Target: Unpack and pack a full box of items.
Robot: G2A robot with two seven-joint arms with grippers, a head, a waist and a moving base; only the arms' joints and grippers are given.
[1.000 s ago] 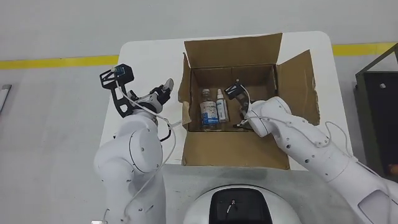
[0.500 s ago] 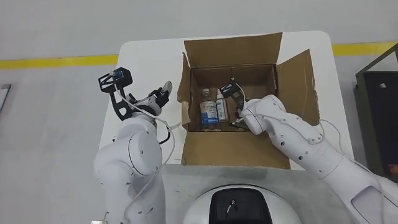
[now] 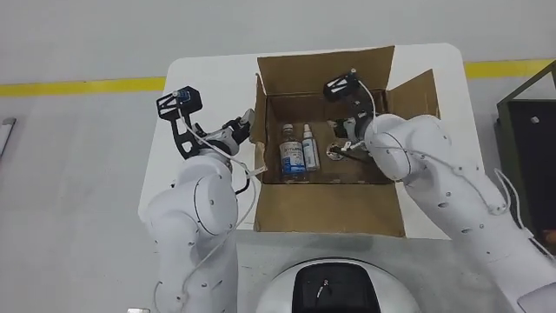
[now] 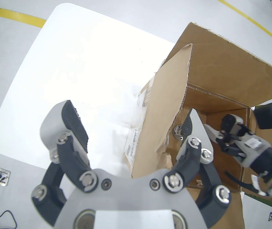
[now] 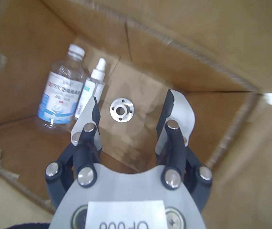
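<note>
**Top view: both grippers spread and empty at the open box**

- Brown cardboard box point(image 3: 326, 69) sits on the white round-cornered table point(image 3: 208, 83), all flaps up or folded out. White printed labels on the outer wall that faces the left arm.
- On the box floor, three items in a row:
  - Clear plastic bottle with white cap and blue label point(image 3: 292, 154), lying down, nearest the left-arm side.
  - Small white dropper-type bottle point(image 3: 309, 148), lying just beside it; the two appear to touch.
  - Round silver metal flange with a centre hole point(image 3: 335, 150), flat on the cardboard, a little apart from the small bottle.
- Left gripper point(image 4: 128, 109): jaws wide, nothing held. It sits at the box's torn side flap point(image 4: 164, 96), both fingers outside the box over the table. Contact with the flap cannot be judged.
- Right gripper point(image 5: 132, 98): inside the box, above the floor, jaws wide, nothing held. In the right wrist view the flange point(image 5: 122, 109) lies in the gap between the fingers, below the tips and untouched; the clear bottle point(image 5: 60, 94) and small bottle point(image 5: 91, 84) lie off to one side.
- Yellow floor line point(image 3: 78, 87) runs beyond the table.
</note>
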